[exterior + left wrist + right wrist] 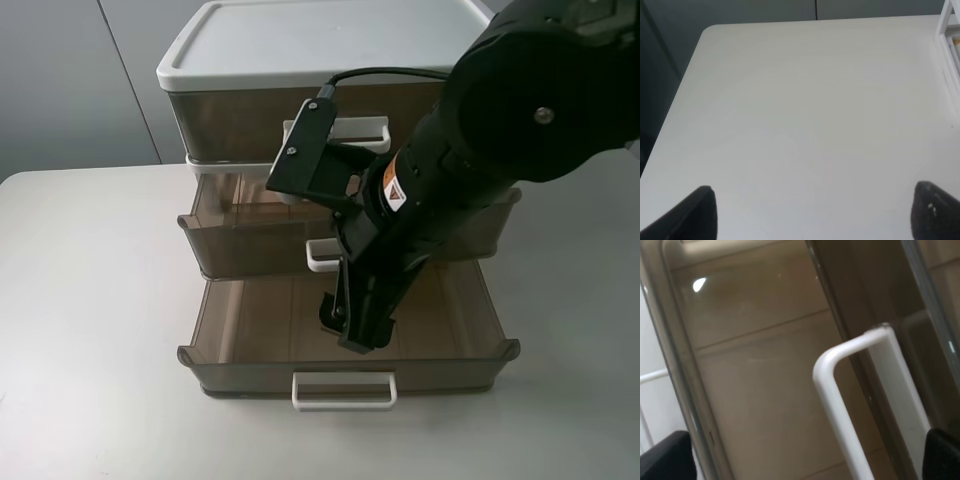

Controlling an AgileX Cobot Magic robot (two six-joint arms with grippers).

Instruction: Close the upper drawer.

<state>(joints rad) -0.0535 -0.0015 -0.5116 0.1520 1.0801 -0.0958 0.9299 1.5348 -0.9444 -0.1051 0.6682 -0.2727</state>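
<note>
A three-drawer plastic cabinet [320, 40] with smoky brown drawers stands at the back of the table. The top drawer [230, 125] sits nearly flush. The middle drawer [250, 250] is pulled partly out, and its white handle [322, 257] is half hidden by my right arm. My right gripper [348, 325] hangs just in front of that handle, over the bottom drawer. In the right wrist view the gripper [805, 462] is open, with the white handle [840, 390] between its fingertips [665, 457]. My left gripper [815, 215] is open over bare table and out of the exterior view.
The bottom drawer [260, 340] is pulled far out and empty, its white handle [343, 390] near the table's front. The white table [90, 330] runs left of the cabinet. A white corner of the cabinet [951, 30] shows in the left wrist view.
</note>
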